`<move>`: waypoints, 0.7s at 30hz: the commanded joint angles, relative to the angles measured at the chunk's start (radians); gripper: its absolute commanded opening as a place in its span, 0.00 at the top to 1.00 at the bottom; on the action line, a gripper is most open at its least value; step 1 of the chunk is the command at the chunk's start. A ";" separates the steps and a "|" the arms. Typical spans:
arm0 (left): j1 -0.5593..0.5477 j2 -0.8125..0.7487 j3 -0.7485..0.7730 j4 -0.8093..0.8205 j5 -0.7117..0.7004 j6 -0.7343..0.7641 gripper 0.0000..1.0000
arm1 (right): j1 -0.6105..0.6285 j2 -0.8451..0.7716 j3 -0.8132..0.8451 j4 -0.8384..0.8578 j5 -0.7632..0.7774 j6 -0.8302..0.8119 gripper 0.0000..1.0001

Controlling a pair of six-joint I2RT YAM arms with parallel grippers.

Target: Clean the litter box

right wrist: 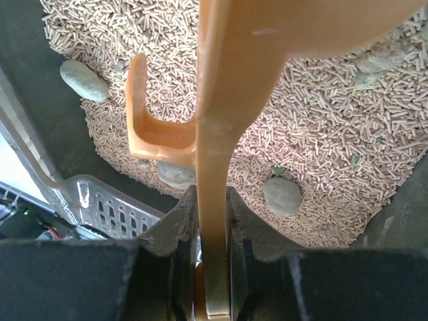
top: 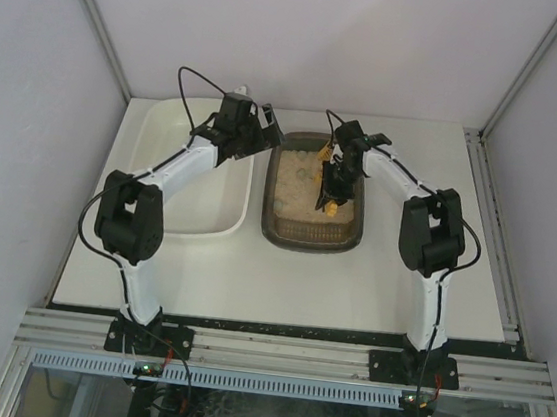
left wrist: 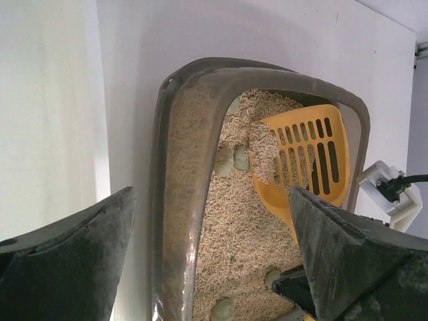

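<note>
The litter box [top: 311, 243], a dark tray of beige pellet litter, sits mid-table. My right gripper [top: 334, 183] is over it, shut on the handle of a yellow slotted scoop [top: 330, 208]. In the right wrist view the handle [right wrist: 217, 160] is pinched between the fingers of my right gripper [right wrist: 214, 200]. The scoop head [left wrist: 311, 157] rests on the litter with pellets on it, next to grey-green clumps [left wrist: 232, 160]. More clumps [right wrist: 282, 195] lie in the litter. My left gripper [top: 264, 129] is open and empty, with its jaws held up short of the box's left wall [left wrist: 170, 200].
A larger white tub [top: 179, 219] stands left of the litter box, under my left arm. White enclosure walls close the back and sides. Bare white table [top: 279, 289] lies between the box and the arm bases.
</note>
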 commanded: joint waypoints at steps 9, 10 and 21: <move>-0.003 -0.081 -0.016 0.043 -0.006 0.010 0.00 | 0.125 0.068 0.155 -0.128 0.156 -0.078 1.00; -0.004 -0.085 -0.021 0.043 -0.008 0.012 0.01 | 0.136 0.075 0.163 -0.134 0.169 -0.083 1.00; 0.007 -0.125 -0.081 0.048 -0.023 0.024 0.00 | 0.162 0.087 0.199 -0.221 0.474 -0.074 1.00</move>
